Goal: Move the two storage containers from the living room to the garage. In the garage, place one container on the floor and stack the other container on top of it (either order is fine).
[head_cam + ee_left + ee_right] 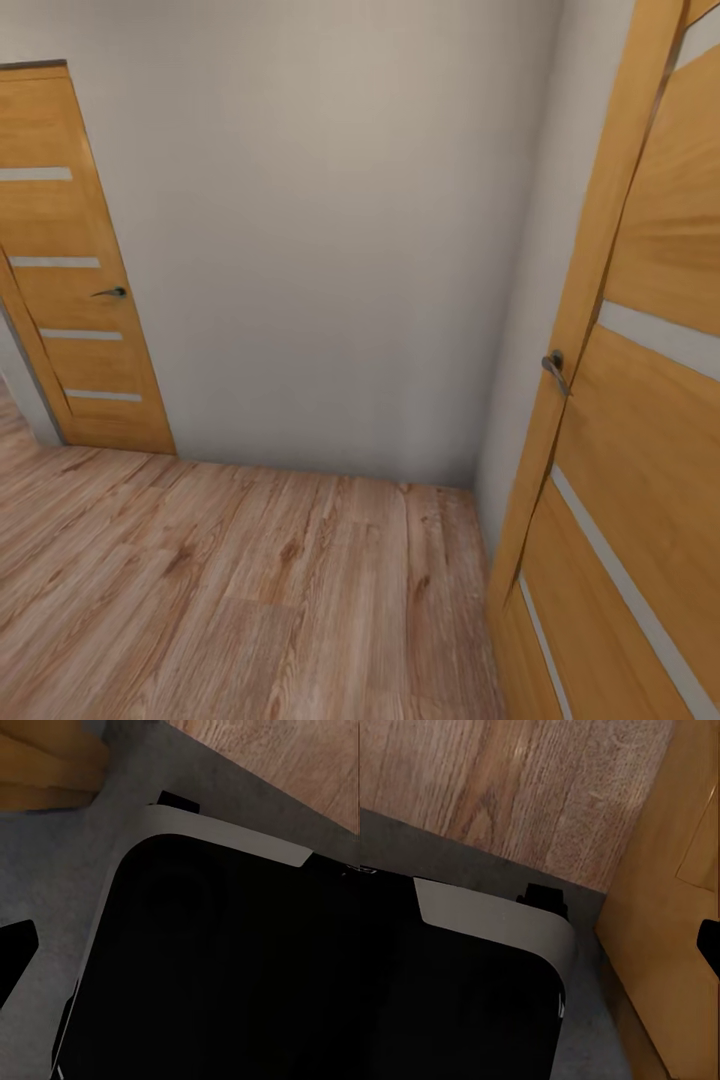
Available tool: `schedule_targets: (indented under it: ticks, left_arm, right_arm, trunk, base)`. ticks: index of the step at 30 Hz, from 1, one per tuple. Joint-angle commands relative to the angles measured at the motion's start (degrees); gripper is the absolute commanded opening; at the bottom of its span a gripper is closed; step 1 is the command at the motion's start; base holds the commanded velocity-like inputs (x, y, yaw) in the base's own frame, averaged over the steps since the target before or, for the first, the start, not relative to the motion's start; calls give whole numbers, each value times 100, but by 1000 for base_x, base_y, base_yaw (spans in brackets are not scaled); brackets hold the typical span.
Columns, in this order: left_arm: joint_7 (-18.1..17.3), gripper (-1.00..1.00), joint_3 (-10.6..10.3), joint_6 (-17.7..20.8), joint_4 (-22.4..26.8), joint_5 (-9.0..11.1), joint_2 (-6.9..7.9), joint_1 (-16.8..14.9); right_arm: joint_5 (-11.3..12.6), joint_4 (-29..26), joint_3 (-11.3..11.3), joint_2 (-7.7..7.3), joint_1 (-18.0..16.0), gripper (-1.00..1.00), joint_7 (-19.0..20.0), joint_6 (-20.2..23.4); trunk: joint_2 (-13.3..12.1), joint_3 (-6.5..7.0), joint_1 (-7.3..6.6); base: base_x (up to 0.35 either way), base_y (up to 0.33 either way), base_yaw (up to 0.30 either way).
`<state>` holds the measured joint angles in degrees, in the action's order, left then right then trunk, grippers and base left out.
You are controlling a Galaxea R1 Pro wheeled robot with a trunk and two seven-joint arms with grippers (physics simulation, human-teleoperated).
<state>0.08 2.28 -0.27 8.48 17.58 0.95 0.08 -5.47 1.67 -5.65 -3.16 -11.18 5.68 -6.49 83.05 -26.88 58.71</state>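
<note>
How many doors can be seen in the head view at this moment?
2. One door stands at the left of the far wall, its handle facing right. The other door is close by at the right edge. Others may lie outside the frame.

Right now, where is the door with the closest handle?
In the head view, that door fills the right edge, close by, its metal handle beside the grey wall. A second door stands farther off at the left.
</note>
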Motion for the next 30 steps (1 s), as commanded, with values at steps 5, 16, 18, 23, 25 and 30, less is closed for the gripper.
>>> schedule_targets:
  ticks: [5,16,18,23,25,30]
  left_arm:
    - [1,100,18,0,5,16,8,1]
    - [5,100,26,-8,6,0,5,1]
    - [5,100,26,-8,5,0,3,1]
    - [1,100,19,-1,5,7,8,1]
    - [-2,100,14,0,5,8,9,1]
    - [-5,100,13,1,5,8,14,1]
  right_arm:
    - [-33,18,-32,-5,-10,100,3,-39]
    - [-33,18,-32,-1,-6,100,3,-39]
    - [-33,18,-32,-1,-10,100,3,-38]
    - [-33,18,-32,-1,-6,100,3,-37]
    - [-33,18,-32,4,-2,100,3,-37]
    - [-33,18,-32,2,-7,100,3,-38]
  trunk:
    - [3,-5,1]
    - [3,-5,1]
    - [3,-5,1]
    - [3,-5,1]
    - [3,-5,1]
    - [3,-5,1]
  base:
    - [254,59,0]
    - [100,23,0]
    - [3,1,0]
    - [73,0,0]
    - [212,0,0]
    - [286,0,0]
